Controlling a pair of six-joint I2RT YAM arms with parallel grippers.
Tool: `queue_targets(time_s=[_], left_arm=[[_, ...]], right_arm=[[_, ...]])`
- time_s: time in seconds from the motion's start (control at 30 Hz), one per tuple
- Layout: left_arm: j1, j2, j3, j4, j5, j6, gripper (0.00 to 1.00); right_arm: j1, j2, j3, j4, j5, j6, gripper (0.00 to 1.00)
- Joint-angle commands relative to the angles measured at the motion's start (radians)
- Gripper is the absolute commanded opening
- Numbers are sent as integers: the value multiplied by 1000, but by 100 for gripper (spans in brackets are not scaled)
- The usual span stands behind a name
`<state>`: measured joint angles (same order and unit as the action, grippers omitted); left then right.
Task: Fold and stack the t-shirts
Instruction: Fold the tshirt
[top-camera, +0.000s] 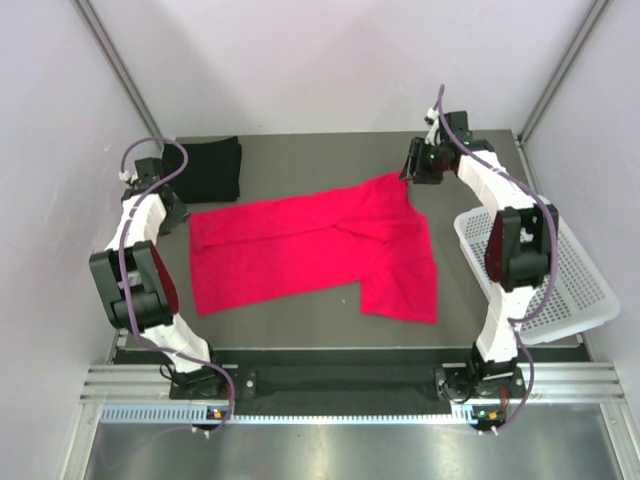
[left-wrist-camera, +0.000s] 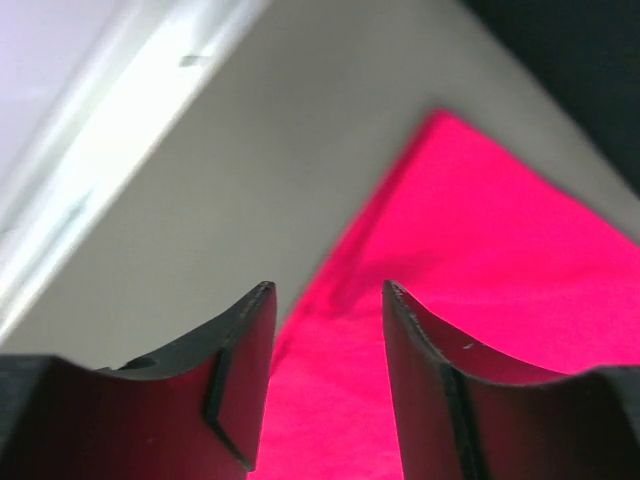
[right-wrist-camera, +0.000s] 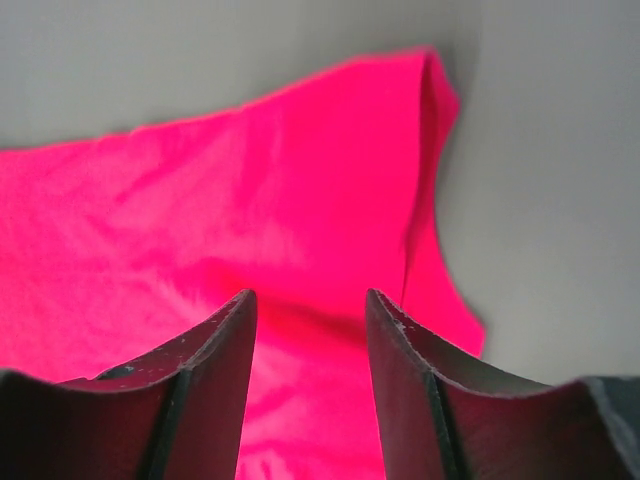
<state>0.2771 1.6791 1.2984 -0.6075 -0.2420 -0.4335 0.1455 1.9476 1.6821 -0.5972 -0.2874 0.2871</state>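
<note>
Red shirt (top-camera: 300, 250) lay flat on the table (top-camera: 300, 335), spread wide across the middle. One flap hung down at its near-right end, and a fold line ran through the right half.

Left gripper (left-wrist-camera: 328, 290) sat over the red shirt's far-left corner. Fingers were moderately apart, with the cloth edge visible through the gap and not pinched.

Right gripper (right-wrist-camera: 310, 297) sat over the red shirt's far-right corner. Same state: fingers apart above the cloth, gripping nothing. The hem there curled up slightly along the right edge.

Black shirt (top-camera: 212, 170) was folded into a compact block just beyond the red shirt's far-left corner, with a thin strip of table between them. It lay close behind the left gripper. The starburst mark wasn't visible from any view.

Basket (top-camera: 580, 290) sat right of the red shirt, not touching it, and tilted, with its outer side off the table edge. In the top view the right arm (top-camera: 510, 250) crossed over the basket's left rim, between basket and red shirt. Left arm (top-camera: 135, 270) stood left of the red shirt, off the cloth.
</note>
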Motion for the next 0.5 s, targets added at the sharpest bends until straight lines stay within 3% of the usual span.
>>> queue_targets(time_s=[0.0, 0.17, 0.47], left_arm=[[11, 82, 45, 95, 203, 19, 50], [34, 143, 61, 133, 323, -4, 47], [70, 217, 88, 127, 398, -27, 41]], right_arm=[[-17, 100, 134, 13, -30, -45, 47], [-17, 214, 237, 22, -36, -23, 36], [-17, 307, 315, 68, -23, -58, 36]])
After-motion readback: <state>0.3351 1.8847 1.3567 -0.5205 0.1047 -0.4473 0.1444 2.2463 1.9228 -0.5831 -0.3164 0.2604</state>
